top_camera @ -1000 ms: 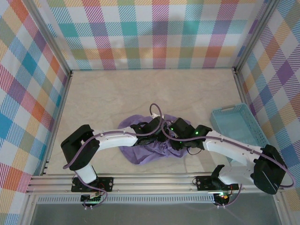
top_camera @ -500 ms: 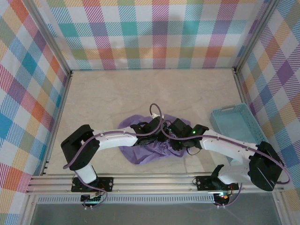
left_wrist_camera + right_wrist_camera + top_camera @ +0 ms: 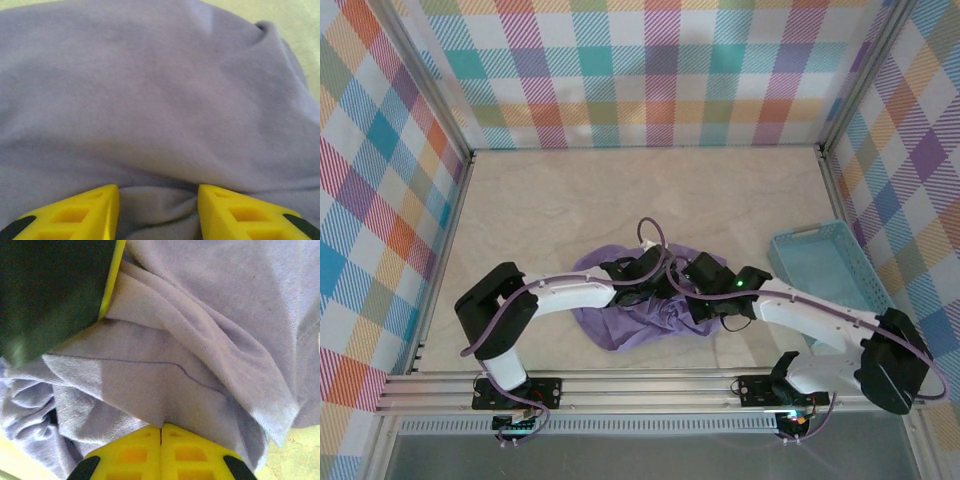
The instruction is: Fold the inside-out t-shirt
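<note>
Inside-out t-shirt (image 3: 620, 325), crumpled by the middle of the bench's (image 3: 570, 200) near edge: right fingers (image 3: 161, 432) just pinched shut on a seamed fold, left fingers (image 3: 159, 197) half apart astride cloth, so spreading can probably begin.

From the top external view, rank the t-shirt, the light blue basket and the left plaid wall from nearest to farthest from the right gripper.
1. inside-out t-shirt: at the right gripper, jaws shut on its fabric.
2. light blue basket: off to the right.
3. left plaid wall: far on the opposite side.
</note>
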`<state>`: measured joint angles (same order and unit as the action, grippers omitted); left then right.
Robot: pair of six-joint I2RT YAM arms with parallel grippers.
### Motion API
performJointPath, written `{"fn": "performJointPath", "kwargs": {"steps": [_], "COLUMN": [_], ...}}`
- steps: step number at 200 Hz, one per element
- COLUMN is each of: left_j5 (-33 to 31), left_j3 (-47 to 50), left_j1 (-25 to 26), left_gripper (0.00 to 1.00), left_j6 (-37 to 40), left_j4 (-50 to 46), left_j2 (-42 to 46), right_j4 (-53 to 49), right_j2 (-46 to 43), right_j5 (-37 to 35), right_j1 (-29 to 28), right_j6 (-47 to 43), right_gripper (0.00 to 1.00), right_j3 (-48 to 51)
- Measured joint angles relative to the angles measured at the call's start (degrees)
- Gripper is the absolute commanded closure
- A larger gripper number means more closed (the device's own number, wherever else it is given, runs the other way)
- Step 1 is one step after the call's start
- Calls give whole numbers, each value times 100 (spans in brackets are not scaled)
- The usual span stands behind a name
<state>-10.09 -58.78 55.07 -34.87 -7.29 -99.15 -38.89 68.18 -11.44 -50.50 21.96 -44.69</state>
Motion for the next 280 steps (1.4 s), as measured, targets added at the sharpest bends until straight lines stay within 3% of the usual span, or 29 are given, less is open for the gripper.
{"fn": "performJointPath", "kwargs": {"steps": [91, 144, 213, 245, 280], "left_j5": [24, 70, 109, 286, 518], "left_j3": [-662, -568, -173, -46, 79], "left_j1": [-577, -614, -199, 44, 219], "left_gripper": [56, 57, 43, 42, 43], "left_j6": [-348, -343, 157, 374, 605], "left_j4": [-872, -804, -901, -734, -564], "left_j2": [-831, -811, 358, 769, 741], "right_j4": [-81, -234, -201, -127, -68], "right_j2": [-1416, -1246, -1176, -1163, -925], "right_j5": [291, 149, 501, 614, 592], "right_j1": [-13, -17, -22, -48, -55], "right_j6": [50, 656, 780, 874, 925], "right_gripper": [95, 75, 59, 58, 67], "right_j3": [76, 376, 570, 570, 570]}}
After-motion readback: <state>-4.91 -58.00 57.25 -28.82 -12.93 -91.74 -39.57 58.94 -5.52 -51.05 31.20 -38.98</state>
